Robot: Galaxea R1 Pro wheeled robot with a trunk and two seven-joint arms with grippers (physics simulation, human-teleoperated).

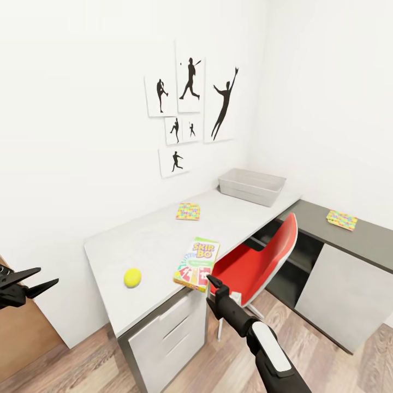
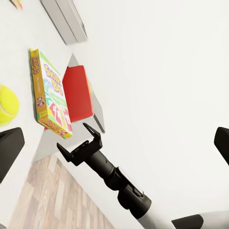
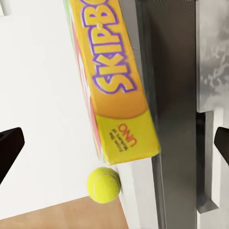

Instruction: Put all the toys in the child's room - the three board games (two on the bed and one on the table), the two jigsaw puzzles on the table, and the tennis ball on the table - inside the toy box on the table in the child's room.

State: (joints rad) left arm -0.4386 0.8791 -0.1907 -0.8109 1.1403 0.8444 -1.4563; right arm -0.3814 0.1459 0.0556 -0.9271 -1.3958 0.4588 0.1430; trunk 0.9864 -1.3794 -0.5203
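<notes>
The SKIP-BO board game (image 1: 196, 263) lies at the front edge of the pale grey table (image 1: 153, 240), slightly overhanging it. A yellow tennis ball (image 1: 132, 277) rests to its left. One jigsaw puzzle (image 1: 188, 211) lies mid-table, another (image 1: 341, 220) on the dark cabinet top at right. The toy box (image 1: 252, 185) stands in the far corner. My right gripper (image 1: 214, 283) is open, just off the SKIP-BO box's near corner (image 3: 114, 81), apart from it. Low at the far left, away from the table, my left gripper (image 1: 27, 284) hangs open. The bed is out of view.
A red chair (image 1: 256, 262) is tucked under the table right beside my right arm. Grey drawers (image 1: 164, 333) sit below the table's near end. Baseball-player prints (image 1: 191, 109) hang on the white wall. Wood-plank floor (image 1: 338, 360) lies in front.
</notes>
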